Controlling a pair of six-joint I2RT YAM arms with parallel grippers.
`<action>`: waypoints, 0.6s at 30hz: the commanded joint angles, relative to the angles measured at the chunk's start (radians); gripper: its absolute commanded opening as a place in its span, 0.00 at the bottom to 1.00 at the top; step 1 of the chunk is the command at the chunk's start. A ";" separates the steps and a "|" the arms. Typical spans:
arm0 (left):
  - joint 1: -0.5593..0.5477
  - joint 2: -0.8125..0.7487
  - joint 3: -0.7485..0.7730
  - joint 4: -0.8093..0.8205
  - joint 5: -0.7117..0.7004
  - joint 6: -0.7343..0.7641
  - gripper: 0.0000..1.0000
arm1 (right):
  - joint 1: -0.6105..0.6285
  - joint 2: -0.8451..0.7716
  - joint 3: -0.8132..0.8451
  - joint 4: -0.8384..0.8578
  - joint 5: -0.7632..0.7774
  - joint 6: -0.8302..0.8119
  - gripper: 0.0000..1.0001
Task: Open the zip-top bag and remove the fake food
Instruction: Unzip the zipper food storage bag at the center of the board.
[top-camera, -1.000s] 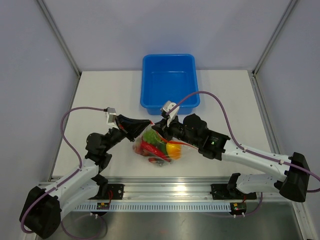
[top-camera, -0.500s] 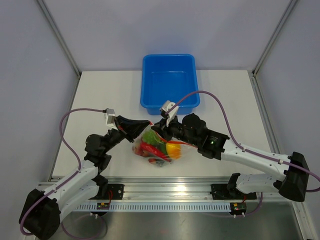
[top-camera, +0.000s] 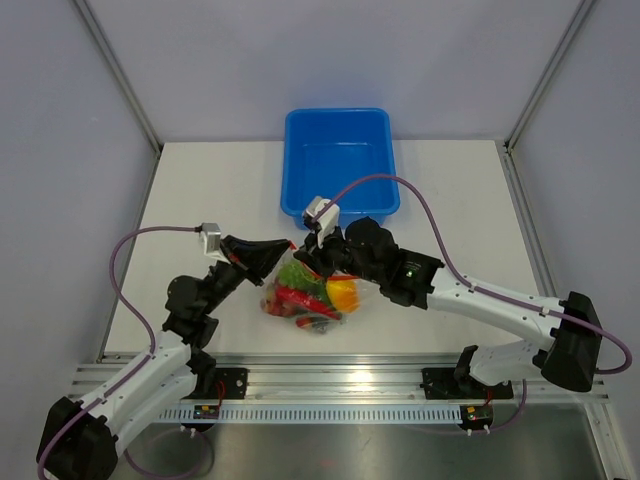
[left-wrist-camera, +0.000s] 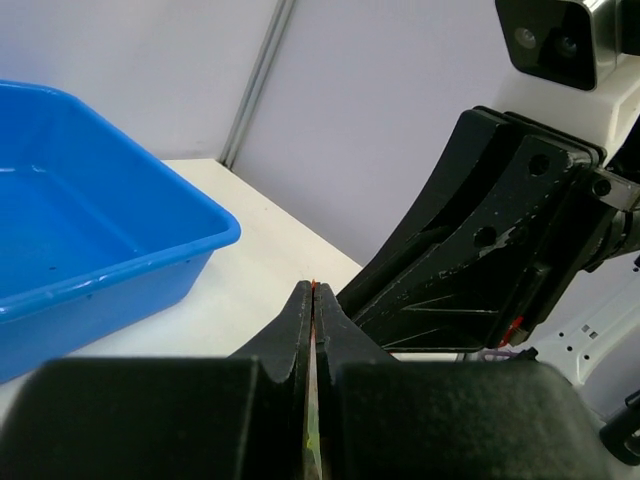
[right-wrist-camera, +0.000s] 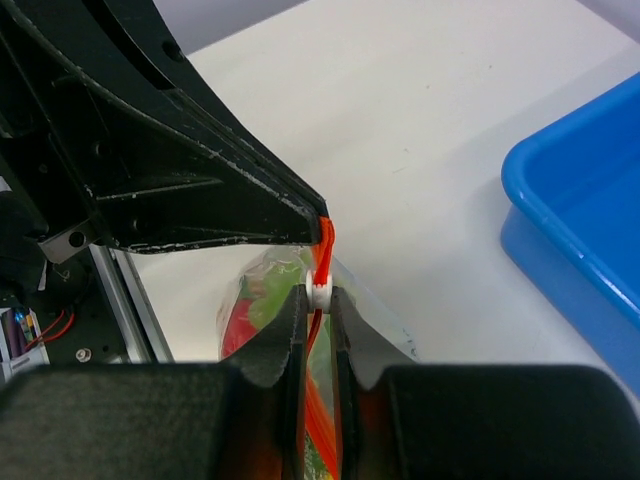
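Clear crinkly zip-top bag (top-camera: 300, 300) is hanging from the grippers above the white table (top-camera: 200, 190), between the two arms and near the front wall of the blue plastic tub (top-camera: 340, 113) but not touching it. The fake food (top-camera: 318, 292) is all lying inside the bag: red chili, orange-yellow pepper, green pieces. The left gripper (left-wrist-camera: 313, 296) is pinching the bag's top edge. Its fingers are pressing together with only a thin sliver of plastic and a red line showing between them. The right gripper (right-wrist-camera: 318, 300) is sitting just beside it, tip to tip. Its fingers are almost fully closed, clamping the small white slider (right-wrist-camera: 320, 290) on the orange-red zip strip (right-wrist-camera: 327, 240). In the right wrist view the left gripper's black fingertips are touching the strip just above the slider. How far the mouth is unzipped, cannot tell.
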 joint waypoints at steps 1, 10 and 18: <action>0.005 -0.023 0.007 0.056 -0.086 0.018 0.00 | 0.000 0.050 0.062 -0.115 -0.028 -0.002 0.00; 0.005 -0.029 0.015 0.028 -0.079 0.032 0.01 | 0.000 0.058 0.086 -0.157 -0.015 -0.043 0.00; 0.005 0.015 0.038 0.043 -0.010 0.048 0.31 | -0.001 -0.019 0.021 -0.083 -0.035 -0.028 0.00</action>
